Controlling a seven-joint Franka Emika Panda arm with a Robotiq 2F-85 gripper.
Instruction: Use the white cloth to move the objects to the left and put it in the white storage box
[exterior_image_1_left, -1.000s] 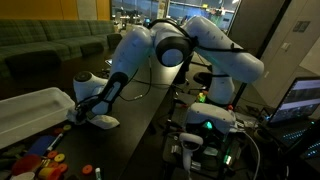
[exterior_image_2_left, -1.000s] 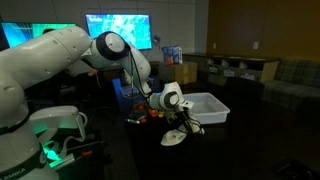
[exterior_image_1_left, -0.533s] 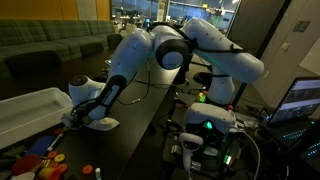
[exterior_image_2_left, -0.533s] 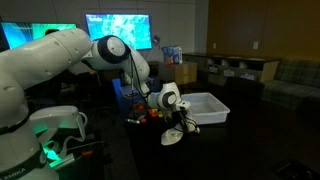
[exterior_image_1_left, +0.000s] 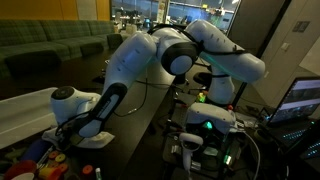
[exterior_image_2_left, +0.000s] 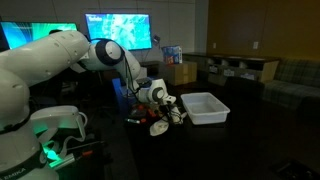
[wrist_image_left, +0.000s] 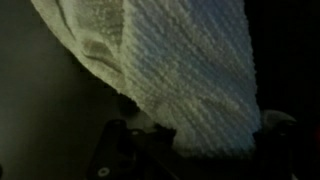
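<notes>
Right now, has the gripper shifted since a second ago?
Yes. The gripper has slid left along the front of the white storage box, toward the coloured objects, with the white cloth.

A green sofa (exterior_image_1_left: 45, 45) and wall screen (exterior_image_2_left: 118, 28) stand behind.

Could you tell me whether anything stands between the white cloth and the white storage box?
Nothing visible does. In an exterior view the white cloth, at the tool, lies close beside the white storage box with only dark table between them; the coloured objects sit on the cloth's other side.
</notes>
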